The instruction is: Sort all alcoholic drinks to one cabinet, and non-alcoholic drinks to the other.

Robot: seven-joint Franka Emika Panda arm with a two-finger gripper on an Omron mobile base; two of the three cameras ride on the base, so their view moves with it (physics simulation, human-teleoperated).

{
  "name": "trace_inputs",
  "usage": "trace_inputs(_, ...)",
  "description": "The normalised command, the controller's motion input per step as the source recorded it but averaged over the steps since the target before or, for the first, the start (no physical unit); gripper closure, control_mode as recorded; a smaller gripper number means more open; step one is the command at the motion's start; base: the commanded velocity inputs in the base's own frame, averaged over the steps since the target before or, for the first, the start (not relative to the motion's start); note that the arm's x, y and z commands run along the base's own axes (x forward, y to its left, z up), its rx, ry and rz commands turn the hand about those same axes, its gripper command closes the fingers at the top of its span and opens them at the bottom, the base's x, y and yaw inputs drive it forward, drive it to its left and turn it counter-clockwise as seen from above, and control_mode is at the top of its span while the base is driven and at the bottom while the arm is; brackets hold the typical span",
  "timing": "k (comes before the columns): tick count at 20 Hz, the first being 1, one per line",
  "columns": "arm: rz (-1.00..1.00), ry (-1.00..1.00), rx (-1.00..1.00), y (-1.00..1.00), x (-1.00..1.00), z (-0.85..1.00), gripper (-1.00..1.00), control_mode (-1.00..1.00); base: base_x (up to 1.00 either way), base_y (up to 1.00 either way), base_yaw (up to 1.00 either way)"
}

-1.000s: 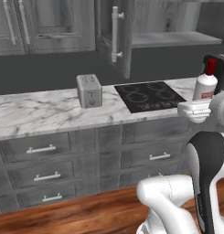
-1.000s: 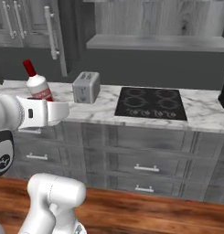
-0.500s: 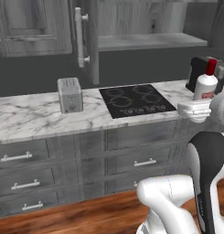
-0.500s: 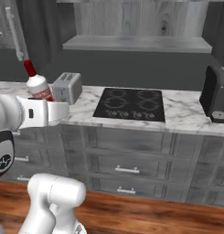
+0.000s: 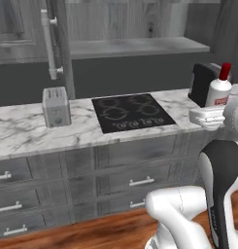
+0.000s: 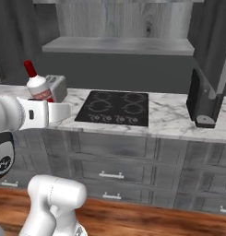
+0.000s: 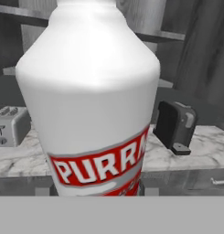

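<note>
Standing upright in our grasp, the white bottle with the red cap (image 5: 218, 90) has its long axis vertical, cap up and label facing the hand camera, where its body (image 7: 88, 96) sits very close to the lens. Our fingers (image 5: 211, 115) are clamped on its lower part, and in the right base view the same bottle (image 6: 38, 85) rises just above the white hand (image 6: 47, 113). We carry it in the air on the near side of the worktop (image 5: 86, 129), clear of its front edge and not resting on anything.

As an alcoholic drink it has to go up into a cabinet. The open cabinet shelf (image 6: 116, 45) lies beyond the worktop and higher than the bottle, above the black cooktop (image 6: 114, 108); from the hand it is ahead, up and to the right in the right base view. We judge that the coming move is a drive of the base closer to the worktop, keeping the arm still and the bottle vertical.

An open cabinet door (image 5: 55, 41) with its long handle stands at the left of the opening. The toaster (image 5: 56, 106) is on the worktop beneath it, and the dark coffee machine (image 6: 204, 99) stands far right. Between them the space over the cooktop looks free for the approach.
</note>
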Motion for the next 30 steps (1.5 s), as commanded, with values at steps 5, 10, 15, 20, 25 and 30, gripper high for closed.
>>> trace_inputs(5,0.00,0.00,0.00,0.00,0.00,0.00,1.00,1.00,0.42,-0.43,0.00)
trace_inputs(10,0.00,0.00,0.00,0.00,0.00,0.00,1.00,1.00,0.33,-0.39,0.00)
trace_inputs(15,0.00,0.00,0.00,0.00,0.00,0.00,1.00,1.00,0.26,-0.35,0.00)
trace_inputs(20,0.00,0.00,0.00,0.00,0.00,0.00,1.00,1.00,0.34,-0.27,0.01)
trace_inputs(25,0.00,0.00,0.00,0.00,0.00,0.00,1.00,1.00,0.47,-0.17,0.08)
trace_inputs(30,0.00,0.00,0.00,0.00,0.00,0.00,1.00,1.00,0.50,-0.16,0.10)
